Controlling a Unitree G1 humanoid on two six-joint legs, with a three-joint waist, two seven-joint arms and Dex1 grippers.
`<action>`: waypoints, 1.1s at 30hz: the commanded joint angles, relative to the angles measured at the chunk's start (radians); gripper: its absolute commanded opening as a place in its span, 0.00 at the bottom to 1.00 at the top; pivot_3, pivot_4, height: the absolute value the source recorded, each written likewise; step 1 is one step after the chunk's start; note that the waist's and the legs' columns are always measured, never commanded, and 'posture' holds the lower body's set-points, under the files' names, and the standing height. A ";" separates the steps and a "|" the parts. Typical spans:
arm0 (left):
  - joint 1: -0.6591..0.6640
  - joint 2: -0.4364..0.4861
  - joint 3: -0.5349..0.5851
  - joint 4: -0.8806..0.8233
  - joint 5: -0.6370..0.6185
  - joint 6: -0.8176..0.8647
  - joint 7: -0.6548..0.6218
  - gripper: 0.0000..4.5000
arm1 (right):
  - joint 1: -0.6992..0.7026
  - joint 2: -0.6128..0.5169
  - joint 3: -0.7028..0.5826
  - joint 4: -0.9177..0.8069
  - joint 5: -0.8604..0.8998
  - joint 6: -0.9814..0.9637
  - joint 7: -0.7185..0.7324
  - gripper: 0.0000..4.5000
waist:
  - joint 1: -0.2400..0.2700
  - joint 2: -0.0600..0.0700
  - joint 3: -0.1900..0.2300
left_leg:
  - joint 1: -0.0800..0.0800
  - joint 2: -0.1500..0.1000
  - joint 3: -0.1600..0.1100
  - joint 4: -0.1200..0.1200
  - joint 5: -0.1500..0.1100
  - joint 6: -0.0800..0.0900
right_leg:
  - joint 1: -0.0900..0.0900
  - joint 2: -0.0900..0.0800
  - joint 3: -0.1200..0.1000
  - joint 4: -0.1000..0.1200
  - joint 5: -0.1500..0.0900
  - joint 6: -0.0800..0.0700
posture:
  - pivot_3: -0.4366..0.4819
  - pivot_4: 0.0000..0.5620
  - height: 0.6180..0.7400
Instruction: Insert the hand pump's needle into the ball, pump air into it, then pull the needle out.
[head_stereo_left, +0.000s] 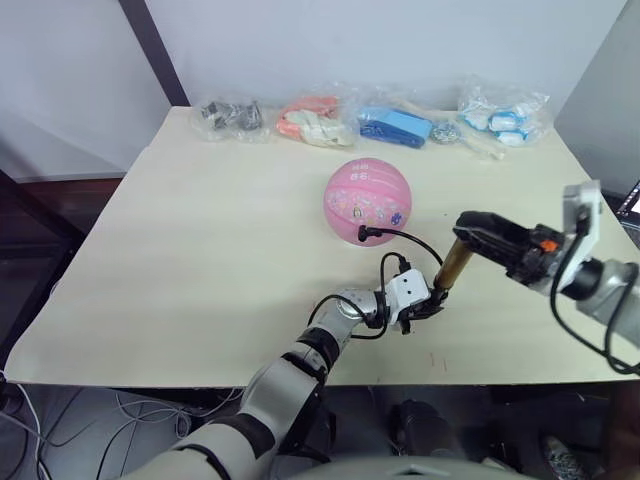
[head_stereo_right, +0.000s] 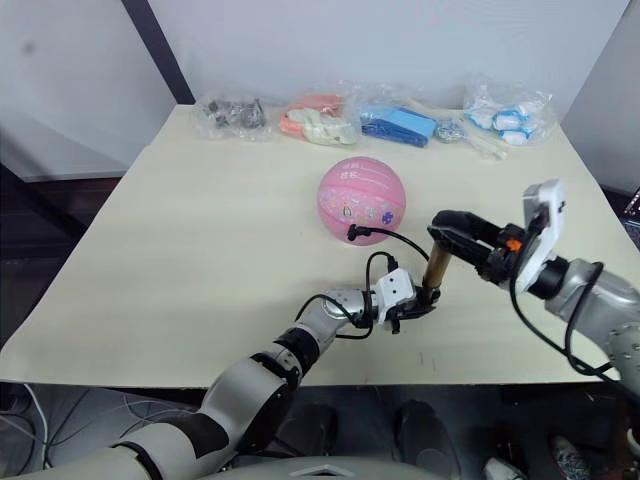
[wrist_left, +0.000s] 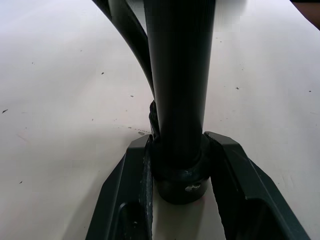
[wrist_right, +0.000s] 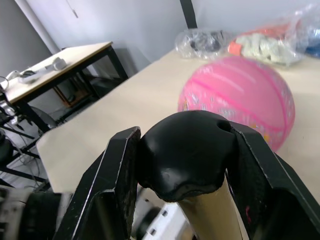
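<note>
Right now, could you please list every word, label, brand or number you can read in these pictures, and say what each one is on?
None can be read for certain.
The ball: pale print near its top, too small to read.
The ball's band of cartoon prints: pictures, any lettering too blurred to read.
The plastic bags along the table's far edge: no legible label.
The hand pump, left gripper and right gripper: no markings visible.
</note>
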 joint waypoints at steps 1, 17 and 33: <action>0.044 0.020 -0.028 0.073 0.047 0.053 -0.018 0.25 | 0.073 0.026 0.118 0.110 -0.155 0.016 0.026 0.44 | 0.000 -0.002 -0.002 | 0.000 0.000 0.000 0.000 0.000 0.000 | 0.000 0.000 0.001 0.000 0.000 0.000 | 0.48 0.27 1.00; 0.046 0.018 -0.027 0.077 0.046 0.053 -0.016 0.25 | -0.096 -0.042 -0.148 -0.011 0.085 0.139 -0.057 0.44 | 0.004 0.007 0.003 | -0.002 -0.001 -0.001 -0.001 0.000 0.000 | -0.001 -0.002 0.000 0.000 0.000 0.000 | 0.48 0.27 1.00; 0.042 0.010 -0.029 0.082 0.049 0.055 -0.014 0.25 | -0.443 -0.403 -0.319 0.099 0.609 0.250 -0.296 0.44 | 0.007 0.012 0.013 | -0.016 -0.002 -0.001 0.004 0.000 0.001 | -0.011 -0.006 -0.001 -0.001 0.003 -0.003 | 0.48 0.27 1.00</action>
